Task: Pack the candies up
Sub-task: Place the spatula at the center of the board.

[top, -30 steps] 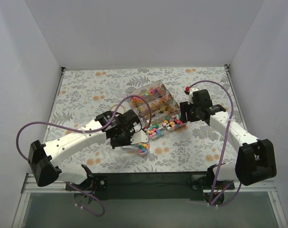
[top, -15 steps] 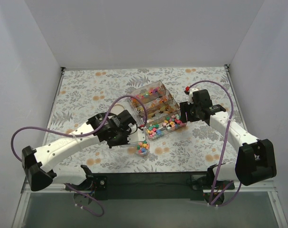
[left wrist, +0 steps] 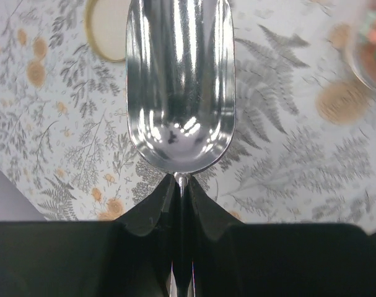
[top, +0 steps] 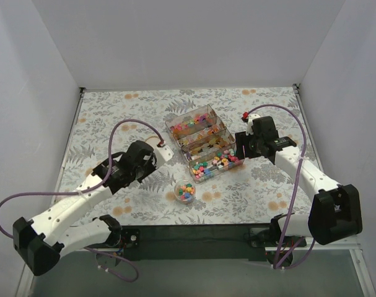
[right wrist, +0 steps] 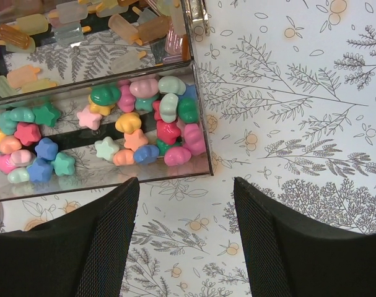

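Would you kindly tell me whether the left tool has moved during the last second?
Yes. In the top view the left tool, shut on the scoop, has drawn back leftward, away from the small cup, which stayed put.

Candies point(right wrist: 144, 124) in a compartment of the clear box, pink, green, blue and yellow stars and blobs, just ahead-left of the right gripper point(right wrist: 184, 201).
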Tool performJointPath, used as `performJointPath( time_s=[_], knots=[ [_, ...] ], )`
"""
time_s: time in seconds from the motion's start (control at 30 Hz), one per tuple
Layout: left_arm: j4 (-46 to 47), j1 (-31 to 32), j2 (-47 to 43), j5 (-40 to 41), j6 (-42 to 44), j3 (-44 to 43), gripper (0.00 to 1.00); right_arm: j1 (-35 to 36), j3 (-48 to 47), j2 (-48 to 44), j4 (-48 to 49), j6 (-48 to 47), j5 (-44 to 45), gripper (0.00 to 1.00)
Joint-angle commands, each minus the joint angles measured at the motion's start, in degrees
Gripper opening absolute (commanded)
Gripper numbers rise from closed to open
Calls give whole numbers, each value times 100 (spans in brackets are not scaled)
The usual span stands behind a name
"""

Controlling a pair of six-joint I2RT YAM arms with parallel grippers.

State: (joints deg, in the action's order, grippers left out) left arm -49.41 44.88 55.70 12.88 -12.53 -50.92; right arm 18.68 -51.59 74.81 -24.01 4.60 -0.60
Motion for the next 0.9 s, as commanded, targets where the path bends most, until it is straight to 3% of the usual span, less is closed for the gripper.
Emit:
performJointPath(
  time_s=[0.0, 0.2, 0.37, 0.57, 0.87],
  knots=[
    [1483, -673, 291, 669, -889, 64, 0, 13, -44, -186, 54, 76, -37, 69],
    [2074, -2227, 1318, 592, -2910, -103, 0, 13, 44, -291, 63, 76, -19, 69],
    [2830, -3194, 1777, 417, -3659, 266, 0, 13, 105, -379, 54, 76, 34, 69],
    [3595, -3477, 2347, 451, -4134, 775, 0, 13, 167, -440, 54, 181, 34, 69],
    [4282, -3548, 2577, 601, -4398, 1409, 25, 13, 360, -485, 54, 603, -124, 68]
  ],
)
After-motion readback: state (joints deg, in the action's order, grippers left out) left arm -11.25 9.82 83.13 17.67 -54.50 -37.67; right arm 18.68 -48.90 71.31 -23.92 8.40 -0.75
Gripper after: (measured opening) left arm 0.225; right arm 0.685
